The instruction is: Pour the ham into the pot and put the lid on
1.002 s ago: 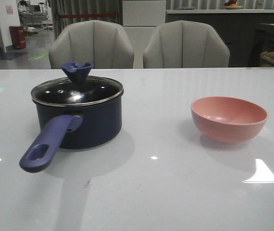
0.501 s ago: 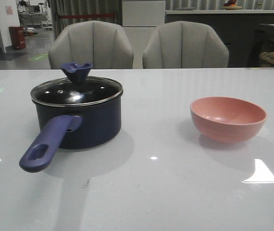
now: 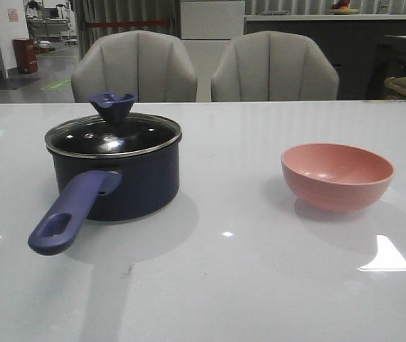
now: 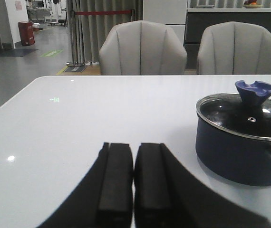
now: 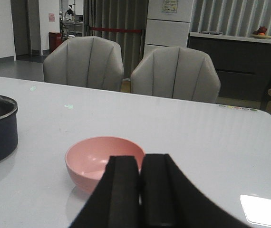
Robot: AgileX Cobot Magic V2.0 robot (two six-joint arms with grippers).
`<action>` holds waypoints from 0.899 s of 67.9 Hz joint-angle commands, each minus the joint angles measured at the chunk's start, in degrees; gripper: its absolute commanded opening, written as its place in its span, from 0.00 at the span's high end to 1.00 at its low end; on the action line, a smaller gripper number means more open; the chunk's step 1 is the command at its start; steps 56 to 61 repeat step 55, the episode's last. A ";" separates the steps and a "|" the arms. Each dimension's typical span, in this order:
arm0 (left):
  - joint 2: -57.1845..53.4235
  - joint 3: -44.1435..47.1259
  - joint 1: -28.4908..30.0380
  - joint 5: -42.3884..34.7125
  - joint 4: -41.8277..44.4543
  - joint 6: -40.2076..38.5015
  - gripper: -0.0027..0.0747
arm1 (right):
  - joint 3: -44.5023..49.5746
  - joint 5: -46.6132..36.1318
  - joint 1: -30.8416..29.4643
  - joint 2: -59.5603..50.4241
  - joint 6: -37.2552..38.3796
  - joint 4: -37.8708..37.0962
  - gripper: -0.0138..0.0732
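The dark navy pot (image 3: 117,178) stands on the left half of the white table, its purple-blue handle (image 3: 71,212) pointing toward the front. The glass lid (image 3: 114,134) with its flared blue knob (image 3: 114,104) sits on the pot. The pot (image 4: 242,145) and lid (image 4: 244,110) also show in the left wrist view. No ham is visible; the pink bowl's inside looks empty. My left gripper (image 4: 133,147) is shut and empty, short of the pot. My right gripper (image 5: 140,159) is shut and empty, just in front of the pink bowl (image 5: 102,159). Neither gripper shows in the front view.
The pink bowl (image 3: 337,175) rests on the table's right half. Two grey chairs (image 3: 135,68) (image 3: 274,68) stand behind the far table edge. A bright light patch (image 3: 384,260) lies on the table at the front right.
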 commanded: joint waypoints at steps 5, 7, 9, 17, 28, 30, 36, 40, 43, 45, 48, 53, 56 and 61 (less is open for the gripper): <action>-1.11 1.11 0.03 -4.36 0.03 -0.65 0.79 | -0.27 -4.95 -2.41 -1.10 0.57 -0.57 0.67; -1.11 1.11 0.03 -4.36 0.03 -0.65 0.79 | -0.27 -4.95 -3.14 -1.10 0.70 -0.57 0.67; -1.11 1.11 0.03 -4.36 0.03 -0.65 0.79 | -0.27 -4.95 -3.65 -1.10 0.69 -0.57 0.67; -1.11 1.11 0.03 -4.36 0.03 -0.65 0.79 | -0.27 -4.95 -4.31 -1.10 0.69 -0.57 0.67; -1.11 1.11 0.03 -4.36 0.03 -0.65 0.79 | -0.27 -4.95 -4.31 -1.10 0.69 -0.57 0.67; -1.11 1.11 0.03 -4.36 0.03 -0.65 0.79 | -0.27 -4.95 -4.31 -1.10 0.69 -0.57 0.67; -1.11 1.11 0.03 -4.36 0.03 -0.65 0.79 | -0.27 -4.95 -4.31 -1.10 0.69 -0.57 0.67; -1.11 1.11 0.03 -4.36 0.03 -0.65 0.79 | -0.27 -4.95 -4.31 -1.10 0.69 -0.57 0.67; -1.11 1.11 0.03 -4.36 0.03 -0.65 0.79 | -0.27 -4.95 -4.31 -1.10 0.69 -0.57 0.67; -1.11 1.11 0.03 -4.36 0.03 -0.65 0.79 | -0.27 -4.95 -4.31 -1.10 0.69 -0.57 0.67; -1.11 1.11 0.03 -4.36 0.03 -0.65 0.79 | -0.27 -4.95 -4.31 -1.10 0.69 -0.57 0.67; -1.11 1.11 0.03 -4.36 0.03 -0.65 0.79 | -0.27 -4.95 -4.31 -1.10 0.69 -0.57 0.67; -1.11 1.11 0.03 -4.36 0.03 -0.65 0.79 | -0.27 -4.95 -4.31 -1.10 0.69 -0.57 0.67; -1.11 1.11 0.03 -4.36 0.03 -0.65 0.79 | -0.27 -4.95 -4.31 -1.10 0.69 -0.57 0.67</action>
